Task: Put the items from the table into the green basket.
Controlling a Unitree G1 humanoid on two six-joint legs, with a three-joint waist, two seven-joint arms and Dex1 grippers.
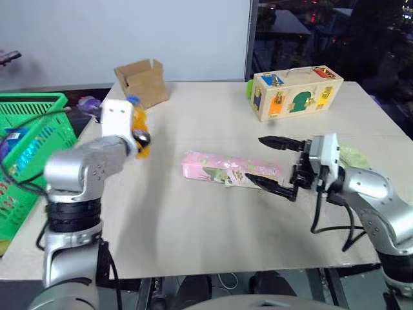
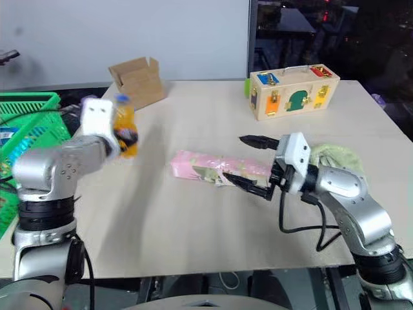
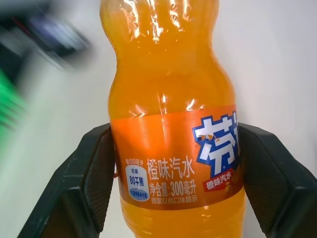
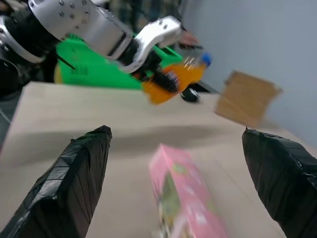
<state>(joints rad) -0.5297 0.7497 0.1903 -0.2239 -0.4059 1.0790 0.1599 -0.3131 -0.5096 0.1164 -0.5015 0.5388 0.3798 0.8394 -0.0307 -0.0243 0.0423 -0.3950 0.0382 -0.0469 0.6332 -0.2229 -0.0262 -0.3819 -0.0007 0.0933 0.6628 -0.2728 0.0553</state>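
The right gripper (image 1: 277, 166) stands wide, one black finger above and one below the near end of the long pink printed carton (image 1: 229, 169), which lies flat on the pale beige table (image 1: 193, 232) and reaches away from that gripper toward the middle of the tabletop; in the right wrist view the carton runs out between the two spread fingers (image 4: 74, 183), and whether either one touches it cannot be told. Just behind this gripper, by its wrist, lies a pale green cloth (image 1: 352, 155). Across the table, the left gripper (image 3: 173, 188) is clamped on the orange-drink bottle (image 3: 171, 124), a finger pressed to each side of its labelled belly, the bottle lifted off the tabletop with its blue cap (image 2: 120, 99) pointing away from the wrist. Out past the far side of this gripper, off the table's edge, sits the green basket (image 1: 39, 103), which already seems to hold some coloured packets, though what they are is too blurred to say. Farther off, beyond the bottle, stands a small open cardboard box (image 1: 143, 81), and beyond the right gripper a wooden latch box (image 1: 297, 93) near the far edge. By this reading the task is partly along: the bottle is in hand but not yet over the basket, and the carton is yet to be gripped and carried.
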